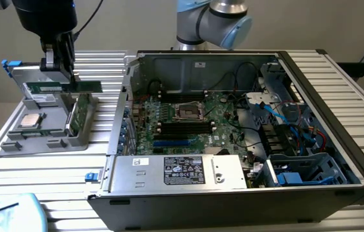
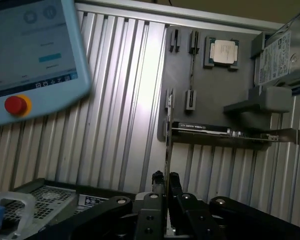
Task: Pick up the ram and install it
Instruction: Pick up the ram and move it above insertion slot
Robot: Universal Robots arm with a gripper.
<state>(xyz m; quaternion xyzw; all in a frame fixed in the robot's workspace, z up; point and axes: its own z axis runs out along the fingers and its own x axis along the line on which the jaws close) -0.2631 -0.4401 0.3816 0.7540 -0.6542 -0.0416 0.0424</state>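
Ram [image 1: 89, 86], a thin, long, green-and-dark circuit-board stick, hangs level in the air, clamped at its top edge by the black two-finger gripper [image 1: 62, 79]. The jaws are drawn nearly together with only the stick's thickness between them; in the wrist view the black fingers [image 2: 158, 181] press on the ram seen edge-on. The ram is above the far end of a flat grey holder tray [image 1: 53, 126], which lies on the ribbed aluminium table [image 1: 53, 171] near the edge at the exterior view's left. On that tray rest a square silver processor chip [image 1: 31, 120] and, standing on edge, a green card with a metal bracket [image 1: 80, 113]. Just beside the tray, toward the exterior view's right, lies an open black computer case [image 1: 336, 159] with its green motherboard [image 1: 224, 118] and black memory slots [image 1: 185, 128] exposed, well apart from the ram.
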